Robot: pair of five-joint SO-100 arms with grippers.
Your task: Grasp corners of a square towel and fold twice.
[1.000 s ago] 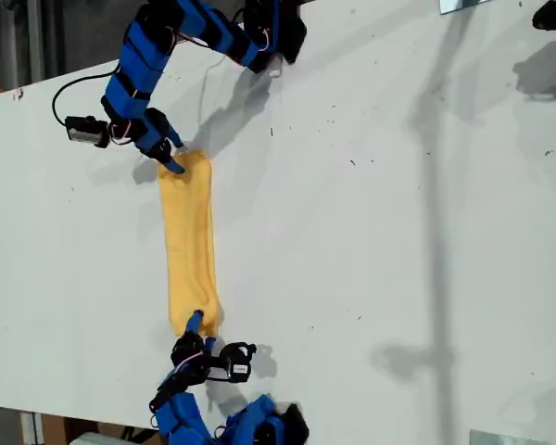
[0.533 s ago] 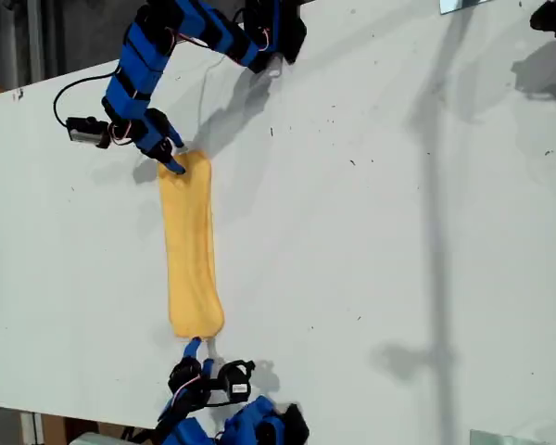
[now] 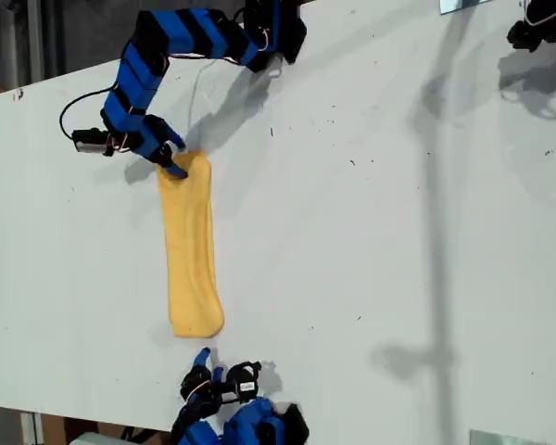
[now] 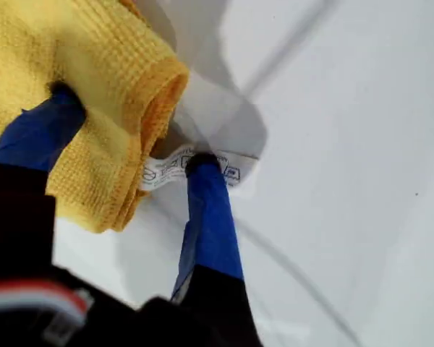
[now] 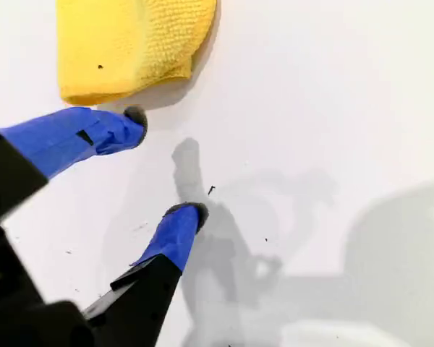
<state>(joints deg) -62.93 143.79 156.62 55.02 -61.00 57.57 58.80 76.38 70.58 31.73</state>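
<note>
The yellow-orange towel (image 3: 190,250) lies on the white table (image 3: 371,232) folded into a long narrow strip. My first gripper (image 3: 173,167) is at the strip's end toward the exterior view's top. In the first wrist view it (image 4: 126,130) is open: one blue finger (image 4: 43,130) rests on the towel (image 4: 79,65), the other (image 4: 206,210) on a white care label (image 4: 170,168) beside the folded hem. My second gripper (image 3: 204,357) stands open just past the strip's other end. Its fingers (image 5: 166,163) are off the towel (image 5: 130,43), with bare table between them.
Both blue arm bases sit at the table's edges, one at the exterior view's top (image 3: 269,32) and one at its bottom (image 3: 250,422). A black object (image 3: 537,32) shows at the exterior view's top right. The table edges run across that view's top and bottom.
My second gripper has let go of the towel's end and backed away toward the exterior view's bottom. The first arm has shifted slightly at the other end.
</note>
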